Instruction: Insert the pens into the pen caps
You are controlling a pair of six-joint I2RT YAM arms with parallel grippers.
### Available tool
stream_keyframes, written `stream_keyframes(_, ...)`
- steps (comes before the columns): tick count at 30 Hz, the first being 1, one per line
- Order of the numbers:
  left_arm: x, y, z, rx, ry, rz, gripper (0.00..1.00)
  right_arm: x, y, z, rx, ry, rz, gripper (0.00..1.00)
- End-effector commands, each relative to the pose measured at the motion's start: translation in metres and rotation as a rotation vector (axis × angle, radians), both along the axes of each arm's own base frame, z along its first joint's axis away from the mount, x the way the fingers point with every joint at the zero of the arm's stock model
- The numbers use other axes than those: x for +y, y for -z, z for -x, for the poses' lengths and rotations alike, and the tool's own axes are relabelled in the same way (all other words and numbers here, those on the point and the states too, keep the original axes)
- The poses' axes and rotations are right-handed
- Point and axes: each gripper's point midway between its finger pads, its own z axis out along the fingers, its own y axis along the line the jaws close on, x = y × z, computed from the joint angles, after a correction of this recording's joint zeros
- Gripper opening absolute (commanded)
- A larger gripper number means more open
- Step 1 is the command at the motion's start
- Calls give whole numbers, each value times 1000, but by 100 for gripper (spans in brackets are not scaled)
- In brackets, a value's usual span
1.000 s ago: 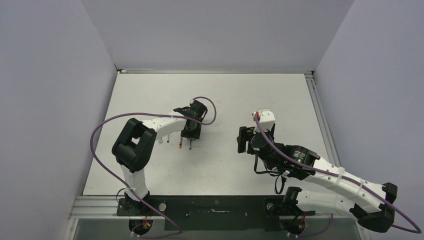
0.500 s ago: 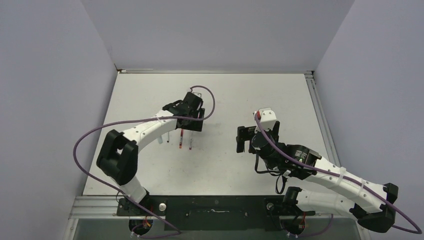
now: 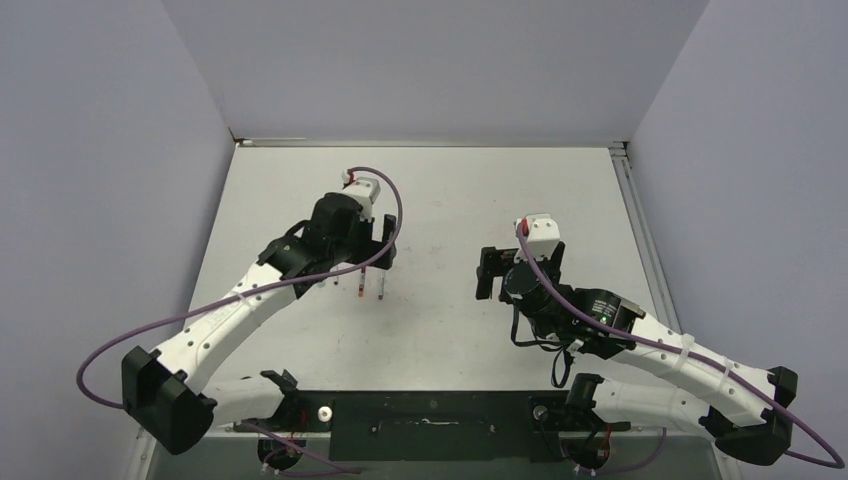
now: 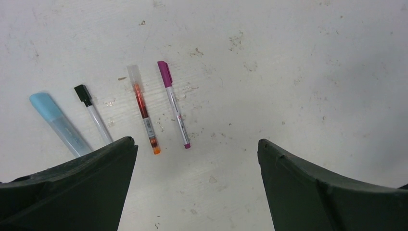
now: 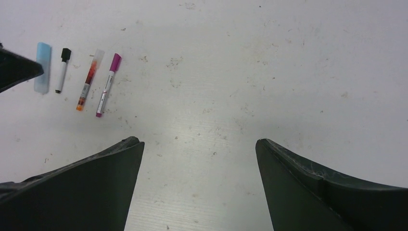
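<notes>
Four pens lie side by side on the white table (image 3: 450,200), each with a cap on its far end. From left they are a thick light-blue pen (image 4: 54,117), a white pen with a black cap (image 4: 94,115), a red pen with a clear cap (image 4: 143,109) and a pen with a magenta cap (image 4: 173,102). In the right wrist view the same row sits at upper left, with the magenta-capped pen (image 5: 108,84) on its right end. My left gripper (image 4: 195,142) hovers open just short of the pens, holding nothing. Well right of them, my right gripper (image 5: 198,140) is open and empty over bare table.
From above, the pens (image 3: 370,286) lie left of centre, just in front of the left gripper (image 3: 372,258). The right gripper (image 3: 505,272) stands right of centre. Grey walls close the table on three sides, and a metal rail (image 3: 632,215) runs along its right edge.
My left gripper has opened wide, and its arm has swung with the elbow dropping toward the near left. The right gripper has opened a little wider. The pens have not moved.
</notes>
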Motion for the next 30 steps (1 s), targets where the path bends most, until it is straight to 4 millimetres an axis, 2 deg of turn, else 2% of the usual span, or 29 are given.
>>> stream_keyframes(1,-4,-30,18,-110,83,104,96,-13,-25,-8,-54,103,-61,90)
stream_keyframes(2,0,-37,24,-135,88,119,96,-16,-26,-9,-60,127,-63,90)
stream_keyframes(8,10,-46,50,-182,121,170,96,-27,-24,-14,-73,233,-71,90)
stream_keyframes(17,12,-38,81,-203,180,266,96,-35,-16,-15,-71,297,-75,90)
stream_keyframes(22,15,-33,87,-218,188,285,96,-40,-15,-14,-74,313,-82,90)
stream_keyframes(30,19,-27,81,-212,173,226,96,-45,-6,-11,-47,321,-20,90)
